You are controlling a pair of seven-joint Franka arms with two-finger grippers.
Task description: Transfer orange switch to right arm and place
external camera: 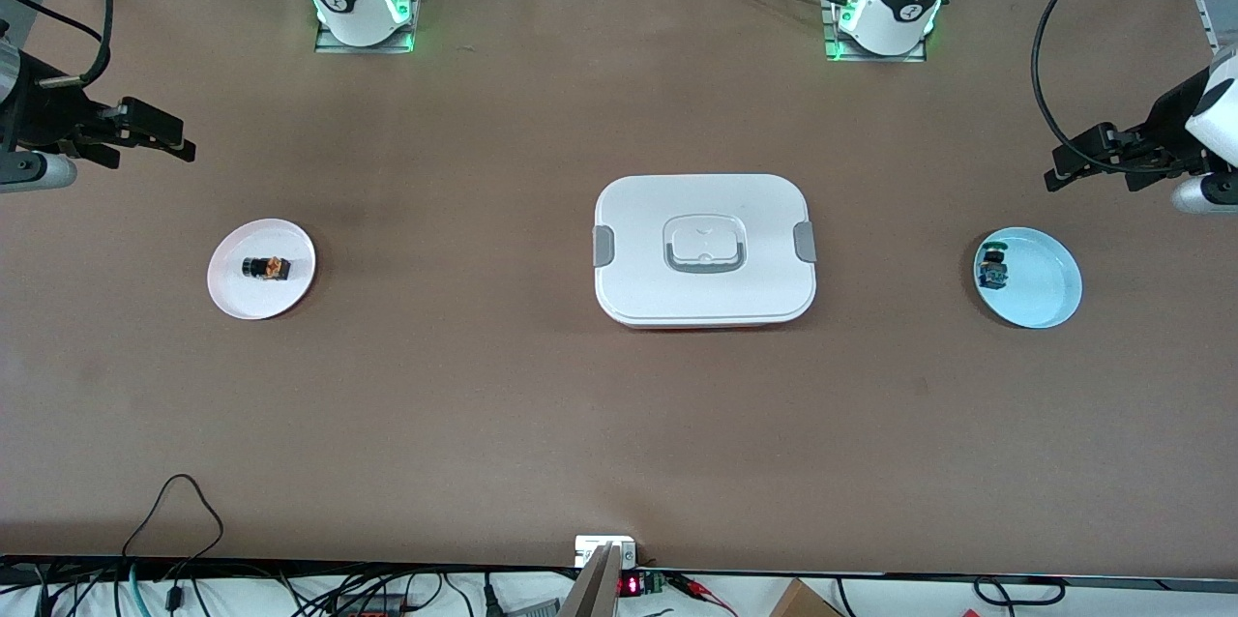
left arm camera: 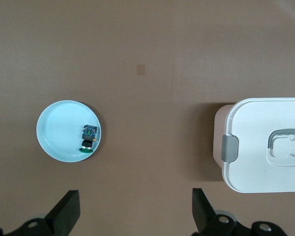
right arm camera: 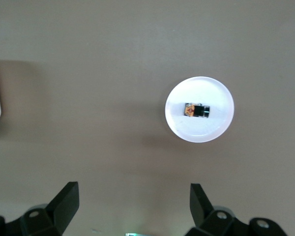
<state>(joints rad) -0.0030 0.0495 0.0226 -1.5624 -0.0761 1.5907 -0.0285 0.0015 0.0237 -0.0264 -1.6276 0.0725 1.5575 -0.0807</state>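
Note:
The orange switch, an orange-tan body with a black head, lies on its side on a white plate toward the right arm's end of the table. My right gripper hangs open and empty over bare table beside that plate. At the left arm's end my left gripper is also open and empty. It is over bare table beside a light blue plate.
A blue switch with a dark green head lies on the light blue plate. A large white lidded box with grey clips and a handle sits at the table's middle. Cables hang along the edge nearest the front camera.

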